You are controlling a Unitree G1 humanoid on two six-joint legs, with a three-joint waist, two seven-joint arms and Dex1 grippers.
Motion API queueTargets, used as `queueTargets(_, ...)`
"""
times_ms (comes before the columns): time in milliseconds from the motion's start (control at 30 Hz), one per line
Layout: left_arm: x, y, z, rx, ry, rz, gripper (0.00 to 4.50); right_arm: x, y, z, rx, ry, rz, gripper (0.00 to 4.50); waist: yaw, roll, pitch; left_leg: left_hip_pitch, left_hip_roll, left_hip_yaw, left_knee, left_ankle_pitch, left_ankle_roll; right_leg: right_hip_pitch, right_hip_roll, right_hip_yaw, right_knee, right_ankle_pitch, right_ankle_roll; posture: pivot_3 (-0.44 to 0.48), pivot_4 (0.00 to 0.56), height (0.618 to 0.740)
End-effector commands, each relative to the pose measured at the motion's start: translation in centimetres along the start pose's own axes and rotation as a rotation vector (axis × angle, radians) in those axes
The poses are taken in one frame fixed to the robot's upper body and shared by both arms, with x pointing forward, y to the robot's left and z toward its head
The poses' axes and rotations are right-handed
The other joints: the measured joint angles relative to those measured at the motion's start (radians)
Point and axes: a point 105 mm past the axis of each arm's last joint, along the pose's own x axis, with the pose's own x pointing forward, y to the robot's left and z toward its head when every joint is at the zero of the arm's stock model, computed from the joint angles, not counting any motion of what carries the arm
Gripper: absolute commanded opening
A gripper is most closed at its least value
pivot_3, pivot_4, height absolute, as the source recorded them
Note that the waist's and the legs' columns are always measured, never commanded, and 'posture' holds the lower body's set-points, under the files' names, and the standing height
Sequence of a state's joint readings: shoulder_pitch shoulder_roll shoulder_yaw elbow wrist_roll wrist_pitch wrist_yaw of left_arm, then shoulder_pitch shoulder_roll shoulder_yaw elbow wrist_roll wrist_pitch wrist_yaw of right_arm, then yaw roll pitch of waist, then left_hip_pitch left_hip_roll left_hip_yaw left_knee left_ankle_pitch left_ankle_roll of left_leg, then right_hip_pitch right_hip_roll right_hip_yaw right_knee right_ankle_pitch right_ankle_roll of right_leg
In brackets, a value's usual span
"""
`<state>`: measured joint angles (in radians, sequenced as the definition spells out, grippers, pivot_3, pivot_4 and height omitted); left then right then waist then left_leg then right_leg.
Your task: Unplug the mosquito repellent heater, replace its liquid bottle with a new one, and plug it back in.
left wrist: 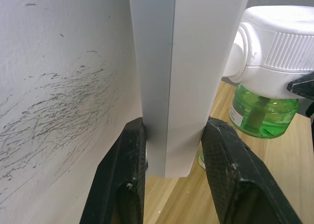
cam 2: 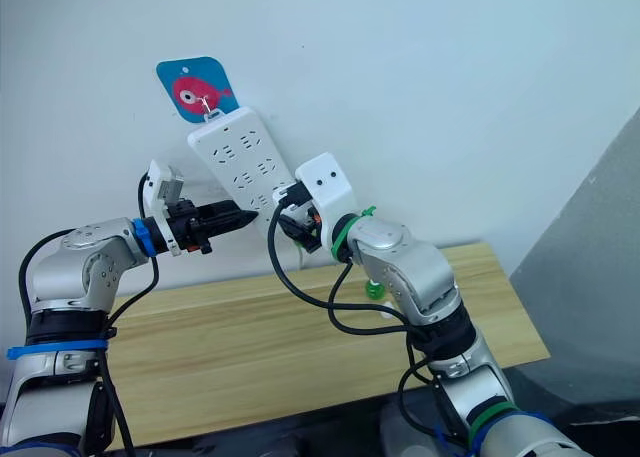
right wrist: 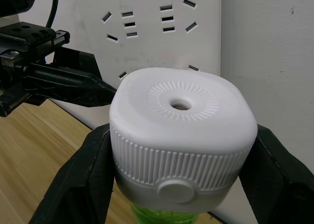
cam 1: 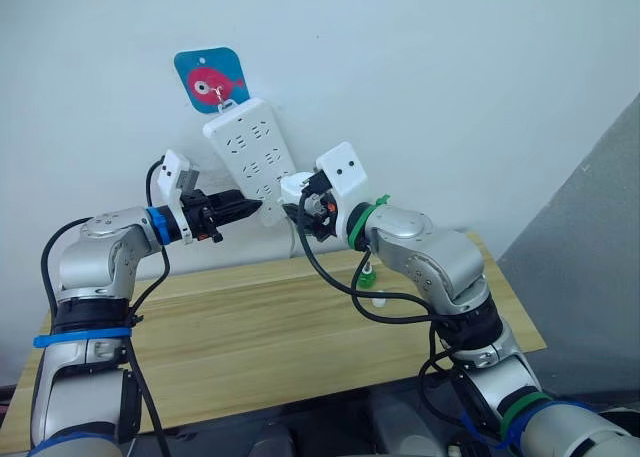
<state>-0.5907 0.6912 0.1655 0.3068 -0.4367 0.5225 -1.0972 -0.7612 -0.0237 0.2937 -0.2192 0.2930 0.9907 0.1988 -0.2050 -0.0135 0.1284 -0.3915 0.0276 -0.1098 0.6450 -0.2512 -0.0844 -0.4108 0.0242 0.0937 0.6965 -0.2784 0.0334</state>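
Both your grippers are clamped: left gripper (left wrist: 171,170) pinches the power strip's (cam 1: 250,152) lower end, right gripper (right wrist: 179,170) grips the mosquito repellent heater (right wrist: 181,140) beside it.

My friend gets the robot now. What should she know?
Left gripper: shut on the lower end of the power strip, steadying it against the wall.
Right gripper: shut on the mosquito repellent heater, held at the strip's face with a green liquid bottle screwed under it.
Whether the prongs are seated in a socket cannot be seen.
Another small green bottle stands on the table.
Left: confirm which bottle is the new one.
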Motion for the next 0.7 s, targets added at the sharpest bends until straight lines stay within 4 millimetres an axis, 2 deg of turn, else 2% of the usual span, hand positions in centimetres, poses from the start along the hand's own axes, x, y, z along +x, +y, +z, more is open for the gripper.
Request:
queueTargets(33,0.2,-1.1,1.3,0.047,-0.027,-0.05,1.28,0.1,0.3,2.3,-0.039,-0.08,0.011,3.09,-0.001,0.0,0.0,0.0,0.0,0.0,0.0,0.0,0.0,0.0,0.0,0.0,0.0,0.0,0.0,-0.194,0.089,0.728)
queueTargets(400,0.4,-1.4,1.4,0.045,-0.025,-0.062,1.28,1.0,1.0,2.8,-0.132,-0.09,0.039,3.09,-0.013,0.0,0.0,0.001,0.0,0.0,0.0,0.0,0.0,0.0,0.0,0.0,0.001,0.0,0.0,-0.197,0.09,0.728)
queueTargets(700,0.4,-1.4,1.4,0.05,-0.021,-0.065,1.28,1.5,0.3,3.0,-0.182,-0.094,0.018,3.06,-0.014,0.0,0.0,0.0,0.0,0.0,0.0,0.0,0.0,0.0,0.0,0.0,0.001,0.0,0.0,-0.198,0.089,0.728)
